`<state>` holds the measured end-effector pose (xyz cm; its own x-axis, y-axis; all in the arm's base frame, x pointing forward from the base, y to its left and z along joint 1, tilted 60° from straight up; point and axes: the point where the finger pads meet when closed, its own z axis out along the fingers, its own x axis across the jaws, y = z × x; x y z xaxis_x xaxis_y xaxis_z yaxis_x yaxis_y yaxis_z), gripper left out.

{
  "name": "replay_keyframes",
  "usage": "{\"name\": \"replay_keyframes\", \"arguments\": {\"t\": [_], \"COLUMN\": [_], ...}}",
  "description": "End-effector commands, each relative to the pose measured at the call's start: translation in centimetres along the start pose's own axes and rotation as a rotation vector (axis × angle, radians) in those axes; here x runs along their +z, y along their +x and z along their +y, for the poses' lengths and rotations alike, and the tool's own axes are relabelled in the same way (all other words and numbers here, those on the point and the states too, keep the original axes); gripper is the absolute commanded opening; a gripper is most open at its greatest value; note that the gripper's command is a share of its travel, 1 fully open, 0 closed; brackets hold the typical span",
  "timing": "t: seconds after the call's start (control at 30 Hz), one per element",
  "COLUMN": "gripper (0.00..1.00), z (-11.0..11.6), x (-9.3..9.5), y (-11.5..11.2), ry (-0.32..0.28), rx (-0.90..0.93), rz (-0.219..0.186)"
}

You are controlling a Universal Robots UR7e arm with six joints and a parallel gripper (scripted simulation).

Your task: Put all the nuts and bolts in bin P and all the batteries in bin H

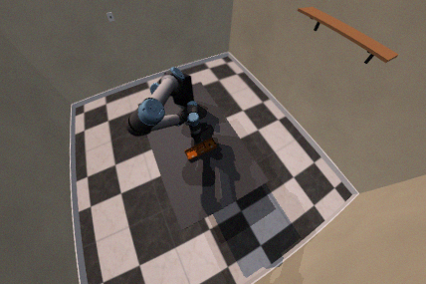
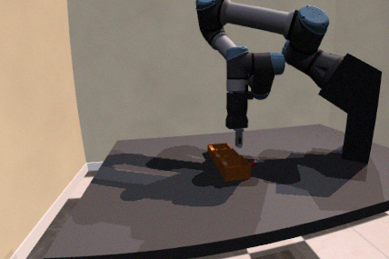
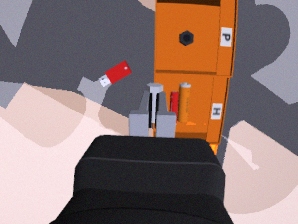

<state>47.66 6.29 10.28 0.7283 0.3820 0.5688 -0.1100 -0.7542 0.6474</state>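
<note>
At least three orange bins stand joined on the dark table. The bin marked P (image 3: 192,55) (image 2: 219,150) holds a dark nut (image 3: 186,37). The bin marked H (image 3: 199,107) (image 2: 236,169) holds a red battery (image 3: 174,102) and an orange battery (image 3: 185,101). My gripper (image 3: 154,102) (image 2: 239,142) is shut on a grey bolt (image 3: 155,88), whose hexagonal head shows at the fingertips. It hangs a little above the table, over the left edge of bin H. In the top view the bins (image 1: 201,150) lie just below the arm's wrist.
A red and silver USB stick (image 3: 116,74) (image 2: 254,164) lies on the table, left of the bins in the wrist view. The arm's black base block (image 2: 361,107) stands at the table's back right. A wooden shelf (image 1: 348,33) hangs on the wall.
</note>
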Motion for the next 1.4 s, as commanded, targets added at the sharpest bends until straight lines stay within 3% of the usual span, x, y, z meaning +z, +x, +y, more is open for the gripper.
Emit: {"name": "replay_keyframes", "arguments": {"t": [0.0, 0.37, 0.87, 1.37], "gripper": [0.0, 0.0, 0.0, 0.0], "z": [-2.1, -7.2, -6.8, -6.8], "x": [0.1, 0.1, 0.1, 2.7], "y": [1.1, 3.6, 3.4, 3.4], "ry": [-0.003, -0.003, -0.003, -0.003], "rx": [-0.01, -0.01, -0.01, -0.01], "rz": [-0.004, -0.004, -0.004, -0.004]}}
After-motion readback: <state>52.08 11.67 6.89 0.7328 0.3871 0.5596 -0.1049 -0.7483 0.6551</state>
